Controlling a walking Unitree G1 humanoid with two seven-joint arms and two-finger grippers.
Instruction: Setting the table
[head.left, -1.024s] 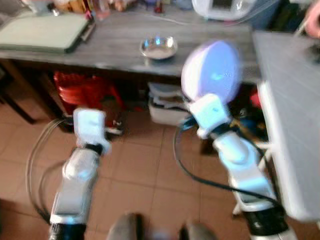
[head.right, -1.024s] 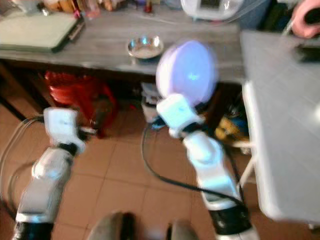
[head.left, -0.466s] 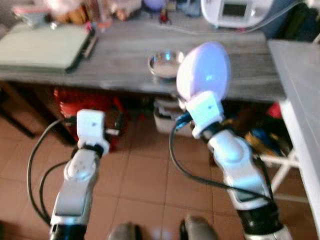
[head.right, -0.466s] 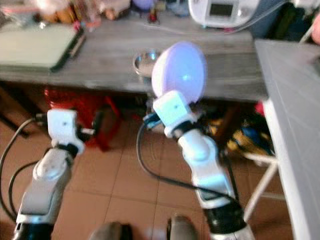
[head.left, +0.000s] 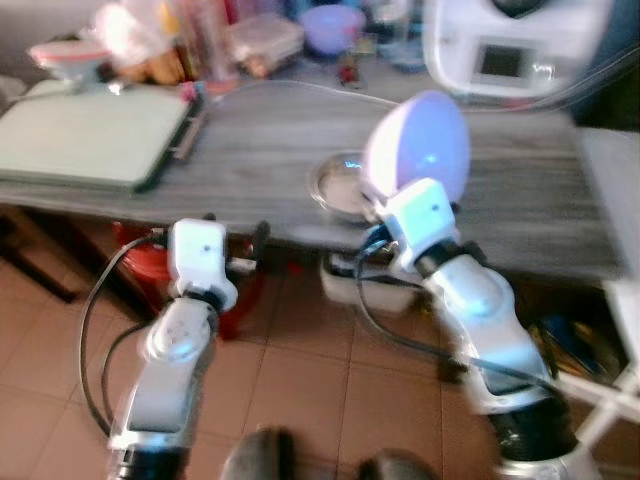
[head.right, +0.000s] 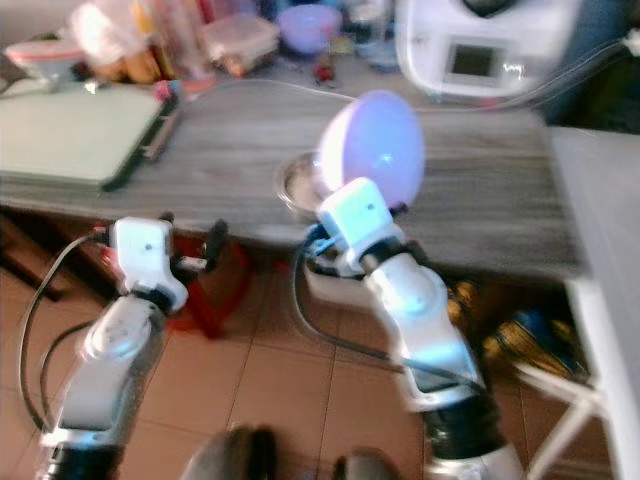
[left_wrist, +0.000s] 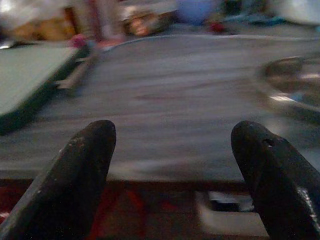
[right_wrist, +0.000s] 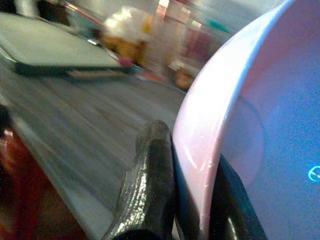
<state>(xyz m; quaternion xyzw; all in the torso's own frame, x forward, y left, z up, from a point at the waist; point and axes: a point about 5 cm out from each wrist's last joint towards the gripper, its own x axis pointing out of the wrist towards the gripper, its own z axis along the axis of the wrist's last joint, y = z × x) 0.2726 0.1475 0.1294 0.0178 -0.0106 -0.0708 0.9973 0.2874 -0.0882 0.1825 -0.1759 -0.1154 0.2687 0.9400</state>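
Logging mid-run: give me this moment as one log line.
right gripper: shut on pale lilac bowl, on its side | left gripper: open, empty | steel bowl on grey table

Right pincer raised over the grey worktop, clamped on the rim of a pale lilac bowl held on its side. Just behind the lilac bowl, a small metal bowl on the worktop. Left pincer low, before the worktop's front edge. White appliance at the back, green board far left.
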